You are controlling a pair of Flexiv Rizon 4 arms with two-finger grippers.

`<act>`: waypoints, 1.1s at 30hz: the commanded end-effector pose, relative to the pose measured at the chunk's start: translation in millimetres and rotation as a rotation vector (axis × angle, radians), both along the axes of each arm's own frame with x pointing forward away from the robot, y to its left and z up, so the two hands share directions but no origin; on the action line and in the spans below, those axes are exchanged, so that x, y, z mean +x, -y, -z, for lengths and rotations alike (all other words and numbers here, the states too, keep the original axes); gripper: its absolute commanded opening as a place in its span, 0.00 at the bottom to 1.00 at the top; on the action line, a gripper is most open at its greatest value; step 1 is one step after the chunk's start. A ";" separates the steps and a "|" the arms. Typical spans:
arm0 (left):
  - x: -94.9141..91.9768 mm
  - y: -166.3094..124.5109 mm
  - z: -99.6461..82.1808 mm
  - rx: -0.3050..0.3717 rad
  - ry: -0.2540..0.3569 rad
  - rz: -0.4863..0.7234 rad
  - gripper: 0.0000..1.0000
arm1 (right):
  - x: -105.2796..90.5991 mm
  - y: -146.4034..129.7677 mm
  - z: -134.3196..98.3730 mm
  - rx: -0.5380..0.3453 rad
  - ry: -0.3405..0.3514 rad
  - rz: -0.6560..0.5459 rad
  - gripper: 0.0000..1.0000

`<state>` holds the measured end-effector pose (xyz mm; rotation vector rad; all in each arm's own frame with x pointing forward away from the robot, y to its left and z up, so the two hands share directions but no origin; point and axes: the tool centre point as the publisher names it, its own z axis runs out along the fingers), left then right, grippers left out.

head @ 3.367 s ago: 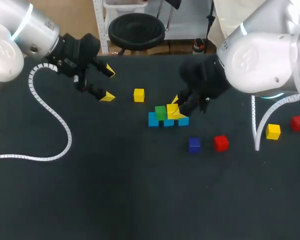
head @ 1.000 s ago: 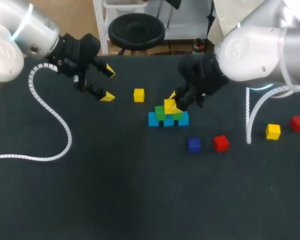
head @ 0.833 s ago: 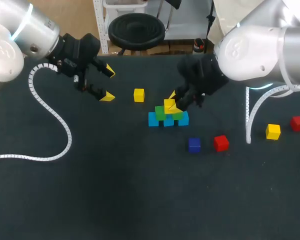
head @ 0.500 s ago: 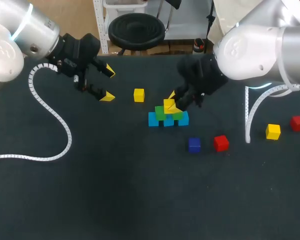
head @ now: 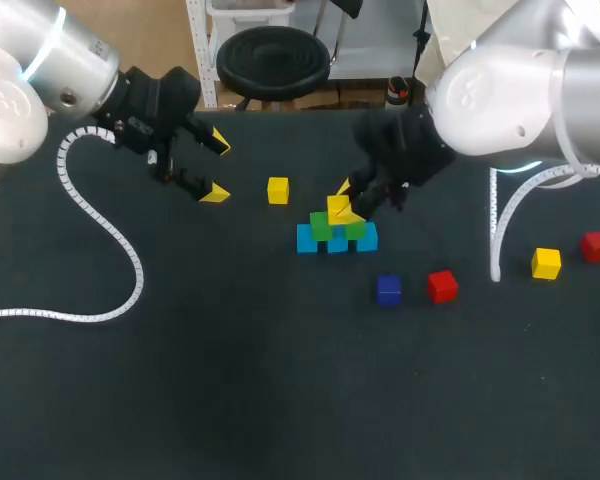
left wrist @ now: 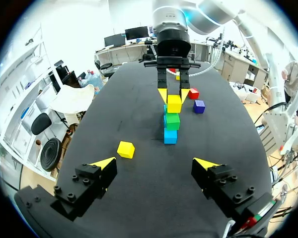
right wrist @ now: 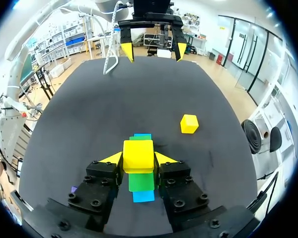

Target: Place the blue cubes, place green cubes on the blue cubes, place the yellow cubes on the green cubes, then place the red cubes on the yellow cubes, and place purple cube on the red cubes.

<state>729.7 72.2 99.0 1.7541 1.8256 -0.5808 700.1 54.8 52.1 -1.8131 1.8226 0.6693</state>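
Nearest in the head view, a purple cube point(head: 388, 289) and a red cube point(head: 441, 286) lie side by side on the black bench point(head: 280, 400), just this side of the blue cubes point(head: 307, 239). Well off to the right of the blue cubes sit a spare yellow cube point(head: 546, 263) and a second red cube point(head: 597, 245), beyond a white cable point(head: 500, 240).

The blue cubes, three of them, stand in a close row, and two green cubes point(head: 321, 226) sit on top of them. Directly over the green pair the right hand point(right wrist: 138, 159) is clenched on the held yellow cube point(head: 337, 209), with a yellow fingertip against each side. Whether that cube rests on the green ones cannot be told.

Past the blue cubes and to their left lies a loose yellow cube point(head: 278, 190). Farther left again, well apart from the blue cubes, the left hand point(head: 218, 168) hangs over the bench, released, with nothing between its fingers.
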 end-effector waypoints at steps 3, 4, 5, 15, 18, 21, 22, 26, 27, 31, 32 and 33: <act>1.1 -0.5 0.0 0.001 -0.001 0.002 1.00 | 3.5 -1.1 1.0 -0.001 -0.005 -0.005 0.00; 1.1 -0.5 0.0 0.001 -0.001 0.002 1.00 | 3.6 -1.1 1.0 -0.002 -0.006 -0.005 0.00; 1.1 -0.5 0.0 0.001 -0.001 0.002 1.00 | 3.6 -0.9 0.9 -0.003 -0.006 -0.004 0.00; 1.1 -0.5 0.0 0.001 -0.001 0.002 1.00 | -0.8 1.3 1.1 -0.008 -0.012 0.000 0.00; 1.1 -0.5 0.0 0.001 -0.001 0.002 1.00 | -1.0 1.4 1.7 -0.008 -0.015 0.001 0.00; 1.1 -0.5 0.0 0.001 -0.001 0.002 1.00 | 0.1 1.1 2.6 -0.008 -0.016 0.001 0.00; 1.1 -0.5 0.0 0.001 -0.001 0.002 1.00 | 0.6 0.9 2.9 -0.008 -0.016 0.001 0.00; 1.1 -0.5 0.0 0.001 -0.001 0.002 1.00 | 2.7 -0.2 3.9 -0.008 -0.017 -0.003 0.00; 1.1 -0.5 0.0 0.001 -0.001 0.002 1.00 | 3.2 -0.6 4.0 -0.009 -0.017 -0.004 0.00; 1.1 -0.5 0.0 0.001 -0.001 0.002 1.00 | 4.5 -1.8 4.2 -0.008 -0.017 -0.008 0.00; 1.1 -0.5 0.0 0.001 -0.001 0.002 1.00 | 4.6 -1.9 4.2 -0.008 -0.017 -0.008 0.00; 1.1 -0.5 0.0 0.001 -0.001 0.002 1.00 | 4.7 -2.0 4.2 -0.008 -0.017 -0.008 0.00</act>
